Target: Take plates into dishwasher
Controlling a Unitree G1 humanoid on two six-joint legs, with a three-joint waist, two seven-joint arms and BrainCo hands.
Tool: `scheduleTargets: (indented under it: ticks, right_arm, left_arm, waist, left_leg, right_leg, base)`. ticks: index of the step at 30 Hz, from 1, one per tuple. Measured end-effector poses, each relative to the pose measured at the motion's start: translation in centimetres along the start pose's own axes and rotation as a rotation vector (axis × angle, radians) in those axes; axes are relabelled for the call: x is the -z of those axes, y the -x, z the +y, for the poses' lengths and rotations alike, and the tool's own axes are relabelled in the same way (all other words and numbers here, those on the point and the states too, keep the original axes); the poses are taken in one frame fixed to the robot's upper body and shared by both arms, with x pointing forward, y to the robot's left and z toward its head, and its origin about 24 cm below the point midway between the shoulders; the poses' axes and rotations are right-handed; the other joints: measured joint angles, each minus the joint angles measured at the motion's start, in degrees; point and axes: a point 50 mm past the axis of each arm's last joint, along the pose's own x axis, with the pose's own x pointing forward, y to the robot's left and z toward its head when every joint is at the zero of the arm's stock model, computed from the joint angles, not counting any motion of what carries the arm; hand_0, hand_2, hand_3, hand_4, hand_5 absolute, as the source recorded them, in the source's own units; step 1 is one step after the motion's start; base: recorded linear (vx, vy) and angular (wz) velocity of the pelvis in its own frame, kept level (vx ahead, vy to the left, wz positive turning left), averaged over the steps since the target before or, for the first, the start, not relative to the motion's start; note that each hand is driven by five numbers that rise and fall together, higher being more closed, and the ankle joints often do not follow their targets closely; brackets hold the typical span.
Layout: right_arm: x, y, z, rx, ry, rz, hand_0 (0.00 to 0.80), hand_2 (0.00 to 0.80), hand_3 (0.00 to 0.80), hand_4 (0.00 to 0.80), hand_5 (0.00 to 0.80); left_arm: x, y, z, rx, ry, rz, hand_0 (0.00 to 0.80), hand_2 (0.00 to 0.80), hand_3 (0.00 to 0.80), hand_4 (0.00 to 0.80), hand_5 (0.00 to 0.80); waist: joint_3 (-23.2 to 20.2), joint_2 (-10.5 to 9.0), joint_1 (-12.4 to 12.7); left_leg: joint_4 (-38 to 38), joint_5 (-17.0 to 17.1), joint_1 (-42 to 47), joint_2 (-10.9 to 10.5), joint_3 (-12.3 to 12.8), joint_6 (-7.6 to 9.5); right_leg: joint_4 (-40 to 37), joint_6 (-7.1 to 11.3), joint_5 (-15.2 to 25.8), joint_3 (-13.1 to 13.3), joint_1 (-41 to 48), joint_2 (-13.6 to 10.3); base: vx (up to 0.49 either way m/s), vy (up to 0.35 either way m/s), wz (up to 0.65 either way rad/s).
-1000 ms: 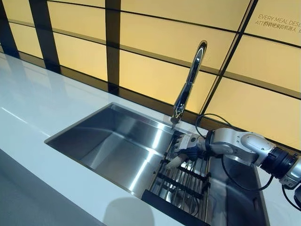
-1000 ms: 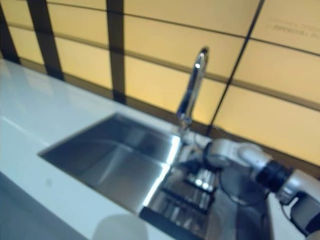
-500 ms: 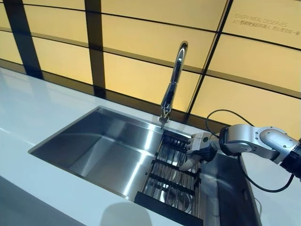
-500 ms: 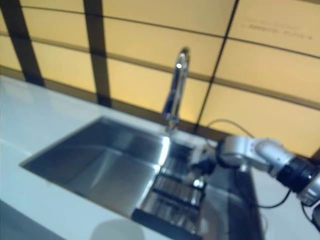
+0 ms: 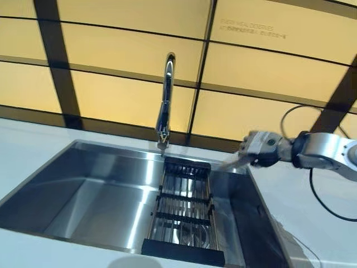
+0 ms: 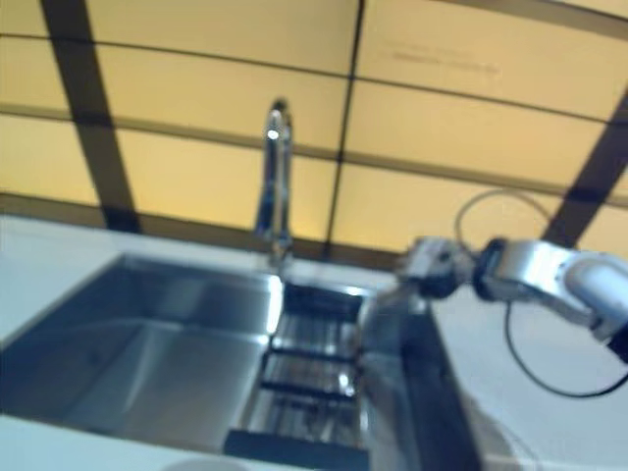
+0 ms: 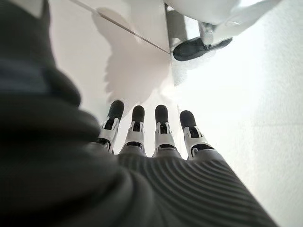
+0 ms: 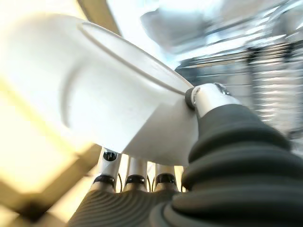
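Your left hand [image 7: 156, 137] hangs relaxed, fingers straight, holding nothing. In the sink [image 5: 100, 184], the rack [image 5: 184, 215] sits right of centre. Farther right, your right hand [image 5: 262, 151] grips a white plate [image 8: 118, 104] above the sink's right rim.

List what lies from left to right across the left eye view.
Stainless steel sink basin → tall chrome faucet → black ribbed drying rack → white plate pinched in the right hand.
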Motion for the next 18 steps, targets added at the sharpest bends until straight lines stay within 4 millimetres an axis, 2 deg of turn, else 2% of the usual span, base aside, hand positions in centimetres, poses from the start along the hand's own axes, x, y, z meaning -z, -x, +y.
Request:
scheduleTargets:
  ticks: [1, 3, 4, 7, 8, 9, 11, 13, 14, 15, 16, 17, 18]
  right_arm:
    - [1.6, 0.8, 0.4, 0.043, -0.103, 0.104, 0.8, 0.8, 0.8, 0.8, 0.8]
    - [3.3, 2.4, 1.0, 0.145, -0.29, 0.228, 0.8, 0.8, 0.8, 0.8, 0.8]
    - [4.4, 3.8, 1.7, 0.233, -0.447, 0.309, 0.8, 0.8, 0.8, 0.8, 0.8]
    - [5.3, 5.3, 3.1, 0.365, -0.751, 0.404, 0.8, 0.8, 0.8, 0.8, 0.8]
    - [5.4, 5.5, 4.0, 0.447, -0.948, 0.426, 0.8, 0.8, 0.8, 0.8, 0.8]
    - [5.3, 5.5, 4.4, 0.49, -1.026, 0.43, 0.8, 0.8, 0.8, 0.8, 0.8]
    - [4.6, 4.9, 5.8, 0.592, -1.284, 0.411, 0.8, 0.8, 0.8, 0.8, 0.8]
    - [3.6, 4.0, 7.1, 0.643, -1.496, 0.377, 0.8, 0.8, 0.8, 0.8, 0.8]
    - [3.2, 3.8, 7.6, 0.675, -1.586, 0.36, 0.8, 0.8, 0.8, 0.8, 0.8]
    - [2.9, 3.7, 8.0, 0.708, -1.656, 0.347, 0.8, 0.8, 0.8, 0.8, 0.8]
    - [2.6, 3.5, 8.2, 0.732, -1.714, 0.331, 0.8, 0.8, 0.8, 0.8, 0.8]
    - [2.3, 3.2, 8.5, 0.756, -1.776, 0.312, 0.8, 0.8, 0.8, 0.8, 0.8]
    - [1.6, 2.7, 8.9, 0.787, -1.854, 0.292, 0.8, 0.8, 0.8, 0.8, 0.8]
  left_arm:
    - [0.2, 0.0, 0.0, 0.003, 0.0, 0.007, 0.0, 0.0, 0.0, 0.0, 0.0]
    - [0.3, 0.1, 0.0, 0.009, -0.001, 0.009, 0.0, 0.0, 0.0, 0.0, 0.0]
    - [0.4, 0.1, -0.1, 0.015, -0.002, 0.012, 0.0, 0.0, 0.0, 0.0, 0.0]
    - [1.2, 0.2, -0.2, 0.027, -0.012, 0.039, 0.0, 0.0, 0.0, 0.0, 0.0]
    - [1.5, 0.2, -0.3, 0.033, -0.024, 0.052, 0.0, 0.0, 0.0, 0.0, 0.0]
    - [1.6, 0.3, -0.3, 0.037, -0.028, 0.059, 0.0, 0.0, 0.0, 0.0, 0.0]
    - [2.2, 0.3, -0.2, 0.037, -0.03, 0.084, 0.0, 0.0, 0.0, 0.0, 0.0]
    - [2.5, 0.4, -0.1, 0.038, -0.042, 0.095, 0.0, 0.0, 0.0, 0.0, 0.0]
    - [2.5, 0.4, -0.1, 0.038, -0.044, 0.096, 0.0, 0.0, 0.0, 0.0, 0.0]
    - [2.4, 0.4, 0.0, 0.036, -0.048, 0.094, 0.0, 0.0, 0.0, 0.0, 0.0]
    - [2.1, 0.3, -0.2, 0.038, -0.049, 0.087, 0.0, 0.0, 0.0, 0.0, 0.0]
    - [1.9, 0.2, -0.4, 0.043, -0.055, 0.08, 0.0, 0.0, 0.0, 0.0, 0.0]
    - [1.9, 0.2, -0.6, 0.045, -0.053, 0.079, 0.0, 0.0, 0.0, 0.0, 0.0]
  waist:
    - [0.03, 0.04, -0.33]
    - [0.02, -0.02, -1.18]
    - [0.11, -0.03, -1.9]
    - [0.61, -0.1, -2.88]
    - [1.41, -0.13, -3.14]
    - [1.81, -0.12, -3.09]
    - [2.79, 0.02, -2.86]
    - [3.55, 0.77, -2.74]
    - [3.67, 0.98, -2.66]
    - [3.69, 0.6, -2.79]
    - [3.76, 0.82, -2.15]
    - [3.83, 1.18, -1.25]
    - [3.83, 1.73, -0.77]
  left_leg:
    - [-0.01, -0.29, 0.38, -0.32, 1.46, 0.48]
    - [0.01, -0.39, 0.35, -0.87, 2.17, 1.19]
    - [-0.02, -0.47, 0.33, -1.35, 2.9, 1.44]
    - [-0.09, -0.54, 0.42, -1.85, 5.56, 2.09]
    - [0.05, -0.64, 0.82, -1.8, 8.17, 2.24]
    - [0.04, -0.76, 1.04, -1.61, 9.58, 2.37]
    - [0.01, -0.79, 1.38, -0.72, 13.37, 2.49]
    - [-0.25, -0.83, 1.69, 0.82, 15.65, 2.23]
    - [-0.21, -0.88, 1.86, 1.42, 16.16, 1.96]
    - [0.0, -0.95, 1.94, 0.78, 16.27, 1.17]
    - [0.05, -0.89, 1.51, 0.47, 14.69, 1.29]
    - [-0.02, -0.92, 0.79, -0.15, 12.49, 1.49]
    - [-0.36, -0.93, -0.07, -0.09, 11.66, 2.72]
  right_leg:
    - [-0.02, 0.5, 0.34, 0.86, -0.25, -0.23]
    - [0.28, 0.98, 0.5, 1.09, -0.87, -0.72]
    - [0.92, 1.64, 0.43, 1.59, -1.64, -1.02]
    - [0.97, 2.73, 0.65, 1.86, -2.9, -2.02]
    - [0.74, 3.3, 0.14, -0.29, -3.73, -2.99]
    - [0.74, 3.7, -0.15, -1.83, -4.16, -3.5]
    - [1.48, 4.5, -0.61, -6.75, -5.02, -4.7]
    - [7.3, 4.44, -0.83, -10.56, -6.03, -5.59]
    - [10.0, 4.33, -0.84, -11.53, -5.67, -5.75]
    - [9.27, 3.9, -1.5, -11.34, -4.95, -5.35]
    - [8.41, 2.55, -0.78, -11.07, -5.38, -4.55]
    - [7.37, 2.73, 0.64, -9.76, -6.36, -3.52]
    - [2.69, 5.85, 4.5, -7.99, -6.16, -2.12]
  base:
    - [-0.048, 0.157, -0.41]
    - [-0.047, 0.122, -0.31]
    - [-0.045, 0.075, -0.29]
    - [-0.048, 0.042, -0.54]
    - [-0.069, 0.029, -0.81]
    - [-0.096, 0.045, -0.98]
    - [-0.097, 0.053, -0.88]
    - [-0.107, 0.041, -0.64]
    - [-0.107, 0.002, -0.42]
    - [-0.122, -0.011, -0.43]
    - [-0.147, -0.028, -0.64]
    - [-0.164, -0.043, -1.01]
    - [-0.174, -0.064, -1.12]
